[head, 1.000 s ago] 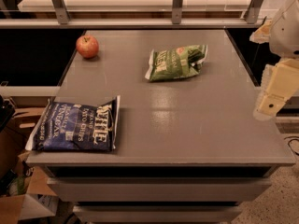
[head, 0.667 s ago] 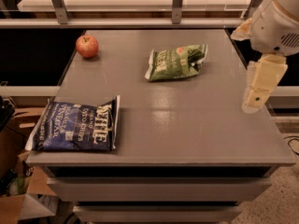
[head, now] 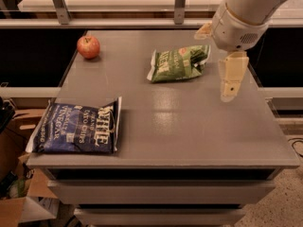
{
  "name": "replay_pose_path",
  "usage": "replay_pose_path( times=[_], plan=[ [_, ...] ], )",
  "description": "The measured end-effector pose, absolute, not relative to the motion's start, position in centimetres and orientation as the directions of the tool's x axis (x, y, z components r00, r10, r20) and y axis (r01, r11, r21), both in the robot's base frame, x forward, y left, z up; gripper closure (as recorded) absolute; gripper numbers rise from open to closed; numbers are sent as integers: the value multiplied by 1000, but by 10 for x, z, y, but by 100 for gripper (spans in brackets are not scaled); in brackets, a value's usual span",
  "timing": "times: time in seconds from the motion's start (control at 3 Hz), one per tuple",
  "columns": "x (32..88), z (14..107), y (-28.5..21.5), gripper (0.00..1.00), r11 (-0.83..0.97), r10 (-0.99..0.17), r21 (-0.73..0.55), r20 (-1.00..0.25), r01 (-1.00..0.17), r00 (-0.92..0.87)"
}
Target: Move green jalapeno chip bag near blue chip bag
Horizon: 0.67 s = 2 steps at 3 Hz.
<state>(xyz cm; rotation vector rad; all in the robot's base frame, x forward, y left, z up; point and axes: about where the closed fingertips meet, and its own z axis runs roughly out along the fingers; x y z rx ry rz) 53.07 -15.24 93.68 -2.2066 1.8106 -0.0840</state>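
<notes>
The green jalapeno chip bag [head: 179, 63] lies crinkled on the grey table [head: 180, 122], toward the back and right of the middle. The blue chip bag [head: 78, 128] lies flat at the table's front left corner, white lettering up. My gripper [head: 230, 82] hangs from the white arm at the upper right, above the table's right side, just to the right of the green bag and apart from it. It holds nothing.
A red apple [head: 88, 47] sits at the table's back left corner. A rail with metal posts [head: 59, 4] runs behind the table. Cardboard boxes [head: 19, 183] stand on the floor at the left. Drawers sit below the tabletop.
The arm has swung in from the right edge toward the left and back, bringing the gripper close beside the green bag. The bags and apple have not moved.
</notes>
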Motion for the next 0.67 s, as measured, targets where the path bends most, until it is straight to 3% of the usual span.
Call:
replay_pose_path(
  times=[0.67],
  plan=[
    [593,907,-112,0,-382,-912,-264,-50,-886,408]
  ],
)
